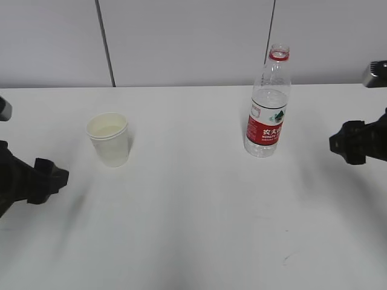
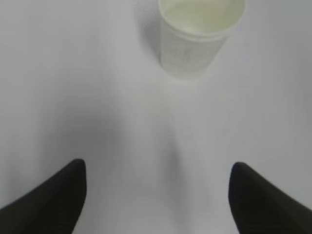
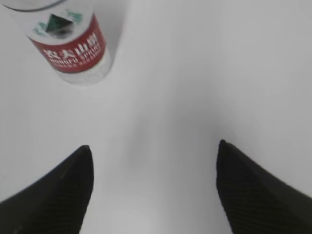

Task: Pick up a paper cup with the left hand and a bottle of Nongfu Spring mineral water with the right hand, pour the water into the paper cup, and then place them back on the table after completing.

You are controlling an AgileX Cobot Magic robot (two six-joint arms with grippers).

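Note:
A white paper cup stands upright on the white table at the left; it also shows at the top of the left wrist view, with liquid inside. A clear water bottle with a red label and no cap stands upright at the right, partly filled with water; its lower part shows in the right wrist view. My left gripper is open and empty, short of the cup. My right gripper is open and empty, to the right of the bottle. In the exterior view the left gripper and right gripper sit at the frame edges.
A grey panelled wall runs behind the table's far edge.

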